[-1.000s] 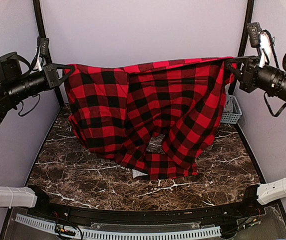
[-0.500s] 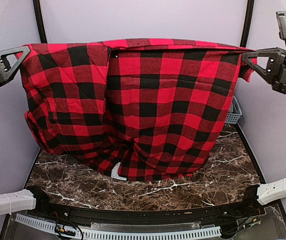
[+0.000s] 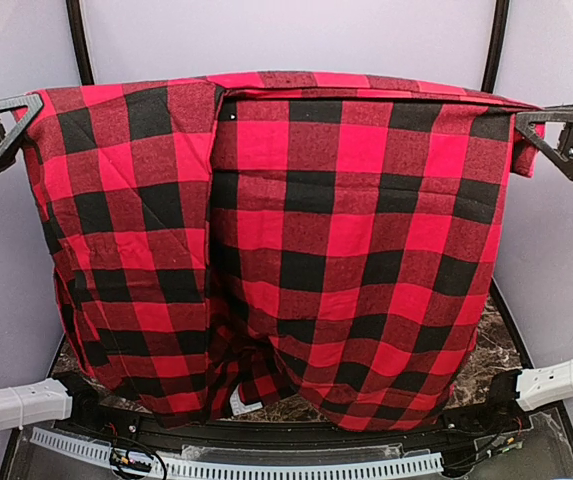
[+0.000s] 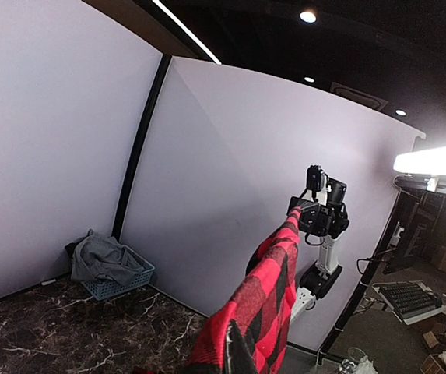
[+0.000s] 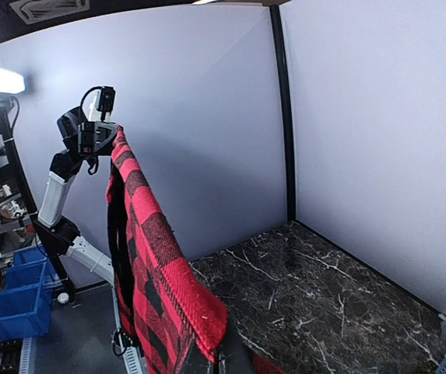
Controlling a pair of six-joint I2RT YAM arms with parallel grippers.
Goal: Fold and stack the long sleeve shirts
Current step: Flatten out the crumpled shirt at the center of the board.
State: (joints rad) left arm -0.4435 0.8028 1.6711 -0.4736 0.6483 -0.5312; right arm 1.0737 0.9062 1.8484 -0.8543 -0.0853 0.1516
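A red-and-black buffalo check shirt (image 3: 336, 230) hangs spread wide and high in the air, held by its top corners. My left gripper (image 3: 26, 108) is shut on its upper left corner, and my right gripper (image 3: 522, 120) is shut on its upper right corner. The top edge is stretched taut between them. The hem hangs down to about the table's near edge, with a white label (image 3: 238, 403) showing at the bottom. The shirt runs edge-on through the left wrist view (image 4: 263, 300) and the right wrist view (image 5: 149, 234). A plain grey shirt (image 4: 100, 255) lies bunched in the basket.
The pale blue slatted basket (image 4: 123, 287) stands at the back right corner of the dark marble table (image 5: 324, 292). White walls with black posts close in the table on three sides. The hanging shirt hides most of the table in the top view.
Both grippers have moved up, outward and toward the camera, lifting the shirt off the table and pulling it out flat; its hem has come forward to the near edge.
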